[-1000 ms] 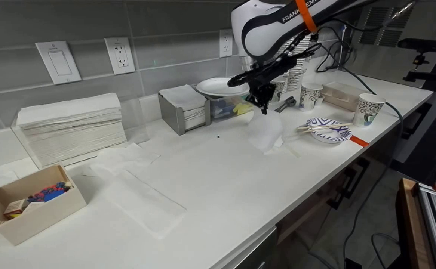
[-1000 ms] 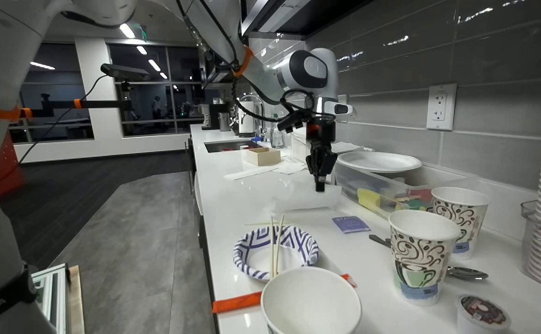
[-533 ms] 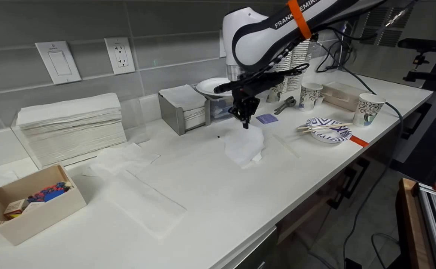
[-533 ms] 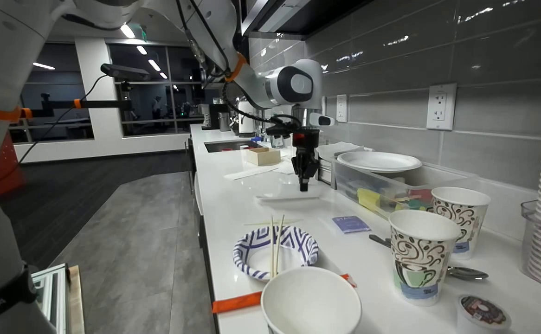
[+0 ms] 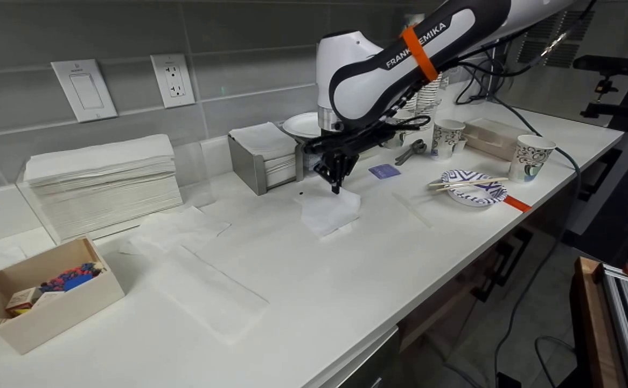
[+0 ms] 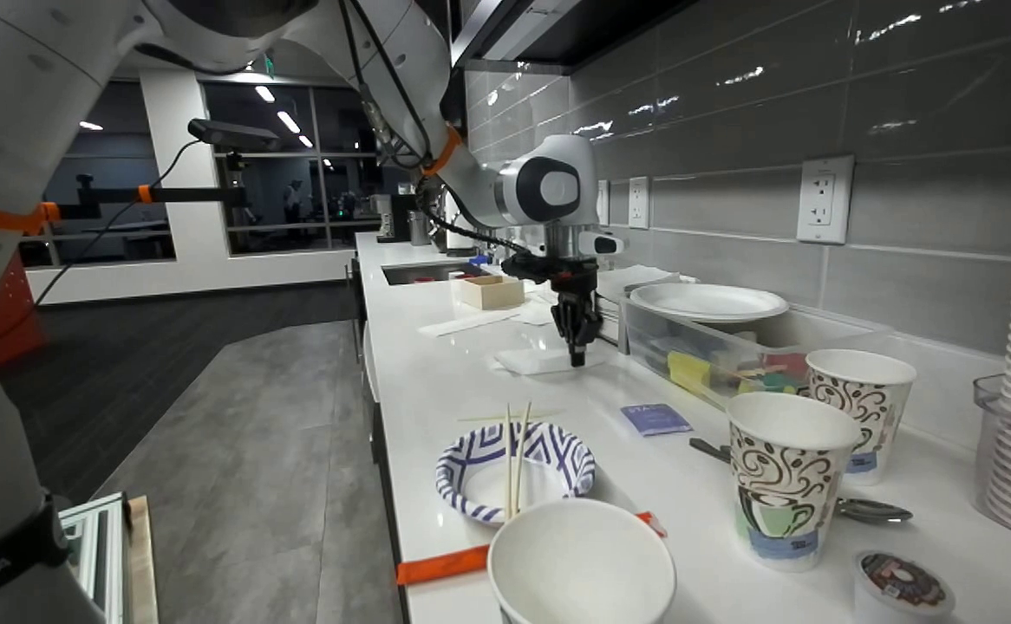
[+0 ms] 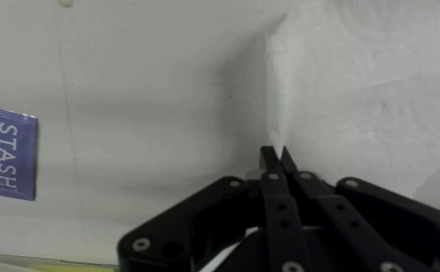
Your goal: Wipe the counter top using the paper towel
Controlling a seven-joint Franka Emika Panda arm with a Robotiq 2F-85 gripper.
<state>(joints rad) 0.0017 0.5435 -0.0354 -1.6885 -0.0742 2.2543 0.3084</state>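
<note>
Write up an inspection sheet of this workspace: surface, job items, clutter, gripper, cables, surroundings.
Surface: white, glossy counter top; a small dark speck lies near the paper towel.
Job items: the paper towel is wrinkled, raised in a fold where it is held; the rest appears to lie on the counter top.
Clutter: patterned bowl with chopsticks over it, purple STASH packet, paper cups, wooden box, loose white sheets, stack of folded towels.
Gripper: shut on the paper towel, low over the counter top.
Cables: in an exterior view, a dark cable droops past the front edge toward the floor.
Surroundings: tiled wall with outlets and a light switch.
</note>
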